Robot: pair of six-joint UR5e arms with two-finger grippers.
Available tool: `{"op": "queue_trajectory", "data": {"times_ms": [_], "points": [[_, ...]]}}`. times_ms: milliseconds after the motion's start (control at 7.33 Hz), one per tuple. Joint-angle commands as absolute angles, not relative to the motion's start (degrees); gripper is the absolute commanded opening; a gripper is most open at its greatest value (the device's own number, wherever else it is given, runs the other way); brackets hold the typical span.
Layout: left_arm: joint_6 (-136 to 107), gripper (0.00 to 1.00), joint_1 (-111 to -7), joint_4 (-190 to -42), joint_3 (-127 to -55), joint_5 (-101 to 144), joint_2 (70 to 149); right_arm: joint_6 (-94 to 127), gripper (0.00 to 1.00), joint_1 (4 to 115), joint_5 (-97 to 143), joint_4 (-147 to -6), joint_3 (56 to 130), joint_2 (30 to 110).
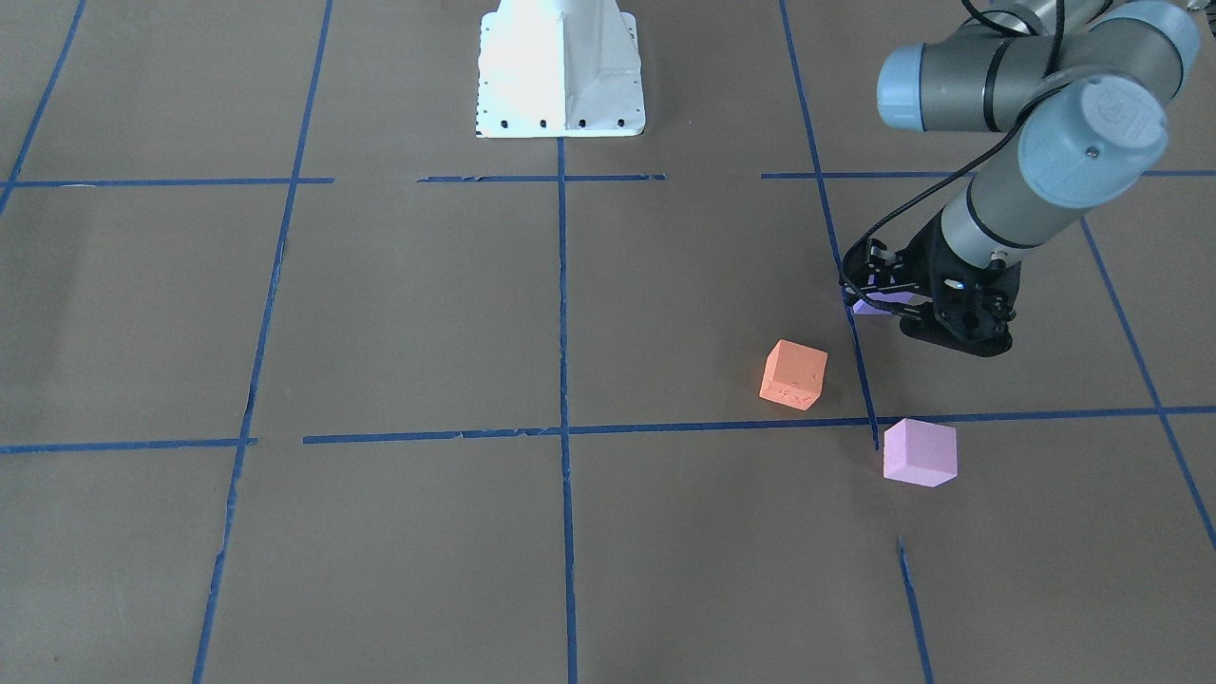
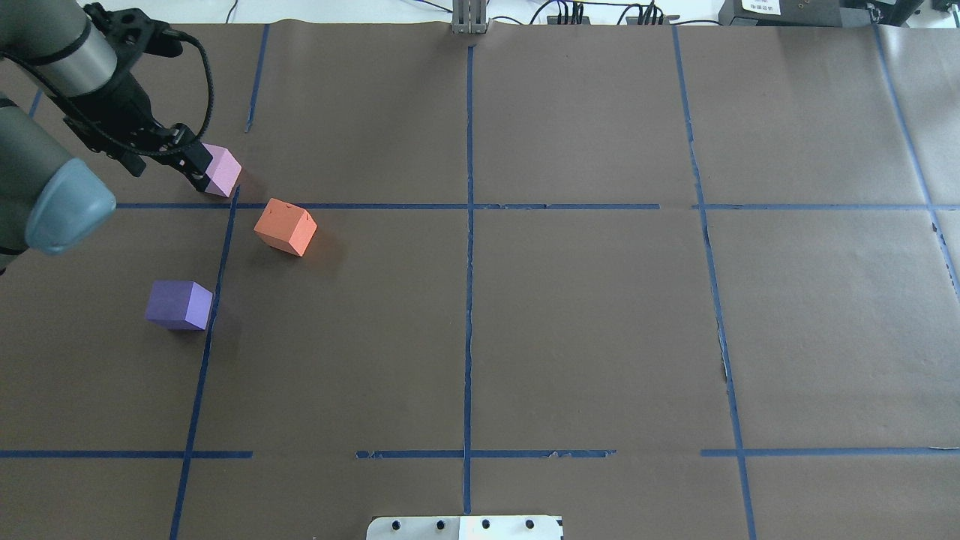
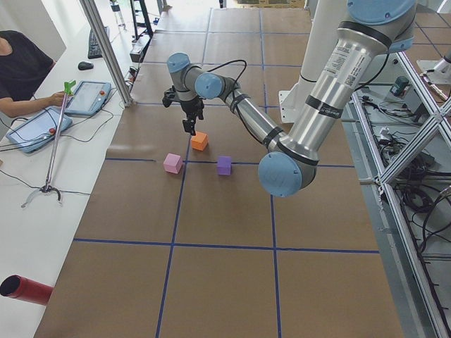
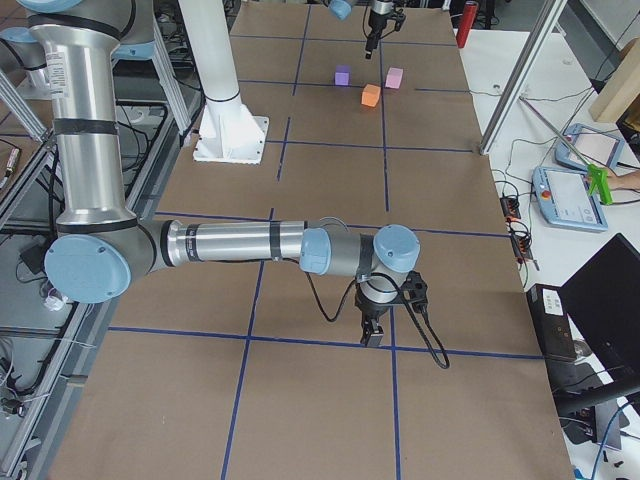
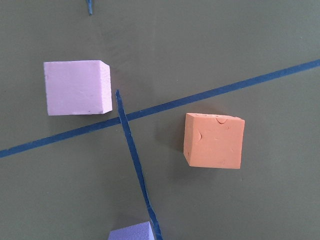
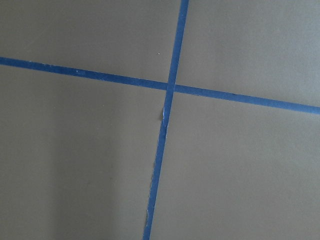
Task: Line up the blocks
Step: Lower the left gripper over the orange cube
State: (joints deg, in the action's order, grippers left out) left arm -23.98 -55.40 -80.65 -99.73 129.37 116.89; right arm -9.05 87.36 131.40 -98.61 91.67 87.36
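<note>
Up beside the orange block (image 2: 285, 226), the left gripper (image 2: 196, 171) is hovering, likely choosing a cube, jaws spread fully open; the pink block (image 2: 223, 169) and purple block (image 2: 178, 304) are sitting near it, unaligned.

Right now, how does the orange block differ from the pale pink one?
Colour: the orange block is bright orange, the pink block pale lilac-pink. Surface: the orange block's top shows dents; the pink block's looks smooth. Place: the orange block sits on the robot's side of the cross tape line, the pink block beyond it. Both are same-sized cubes lying free, held by no fingers.
</note>
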Motion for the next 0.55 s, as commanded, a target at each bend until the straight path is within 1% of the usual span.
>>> {"op": "queue_trajectory", "data": {"times_ms": [0,409], "points": [[-24.43,1.00,-52.31,-86.29,-96.25,128.32,116.98,-9.05,1.00,87.36,131.40,-98.61,91.76,87.36],[-30.74,1.00,-50.90,-95.86,-90.37,128.32,117.86,-9.05,1.00,87.36,131.40,-98.61,91.76,87.36]]}}
